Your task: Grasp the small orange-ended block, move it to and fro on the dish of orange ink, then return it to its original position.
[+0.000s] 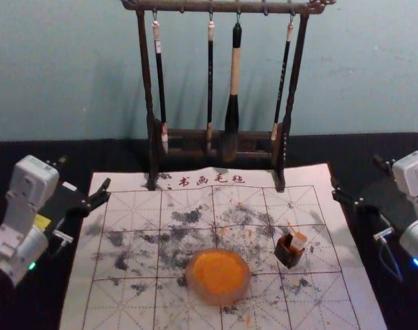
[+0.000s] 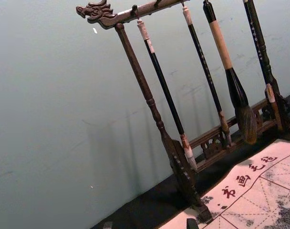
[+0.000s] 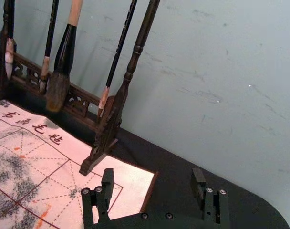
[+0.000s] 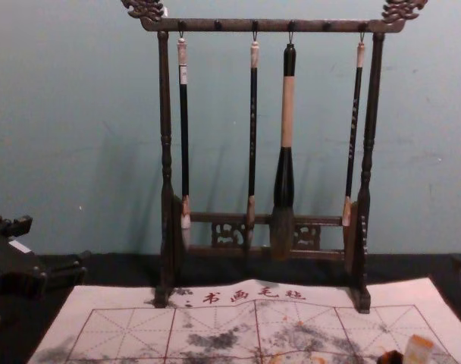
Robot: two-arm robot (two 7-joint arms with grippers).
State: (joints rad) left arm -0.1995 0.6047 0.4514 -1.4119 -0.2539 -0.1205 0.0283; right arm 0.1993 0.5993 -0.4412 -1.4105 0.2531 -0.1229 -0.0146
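Your right pincer (image 3: 151, 176) is released, its fingers well apart, out beside the mat (image 1: 322, 302); your left pincer (image 1: 84, 173), also spread, waits off the other edge. The orange-ended block (image 1: 299, 240) seems to lean in the little dark holder (image 1: 289, 257), on your right of the ink dish (image 1: 219, 273). Bring the right pincer above it, fingers lined up with its two faces, and come down slowly so you don't knock the holder. Close gently but firmly, then lift straight until you clear the rim (note the lean first; you'll want it when you put the block back).
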